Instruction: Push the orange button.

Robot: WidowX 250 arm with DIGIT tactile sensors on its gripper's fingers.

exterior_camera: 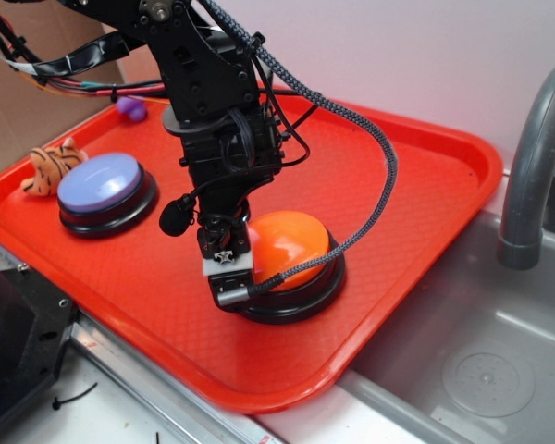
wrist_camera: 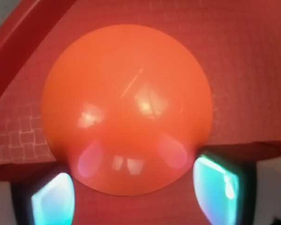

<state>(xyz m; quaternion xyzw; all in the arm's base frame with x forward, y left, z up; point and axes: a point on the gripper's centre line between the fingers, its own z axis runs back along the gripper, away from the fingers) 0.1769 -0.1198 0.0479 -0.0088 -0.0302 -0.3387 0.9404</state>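
Note:
The orange button point(exterior_camera: 291, 242), a glossy orange dome on a black round base, sits near the middle of the red tray point(exterior_camera: 398, 185). My gripper point(exterior_camera: 229, 270) is down at the dome's left side, right against it. In the wrist view the dome point(wrist_camera: 126, 108) fills most of the frame. My gripper point(wrist_camera: 136, 197) is open, with one finger point(wrist_camera: 54, 201) at the lower left and the other wide apart at the lower right. The dome's near edge lies between them. Nothing is held.
A lavender-blue button point(exterior_camera: 100, 185) of the same shape sits at the tray's left. A small tiger toy point(exterior_camera: 51, 166) lies beside it, and a purple object point(exterior_camera: 131, 108) is at the back. A grey sink point(exterior_camera: 481, 351) with a faucet point(exterior_camera: 536, 157) is at the right.

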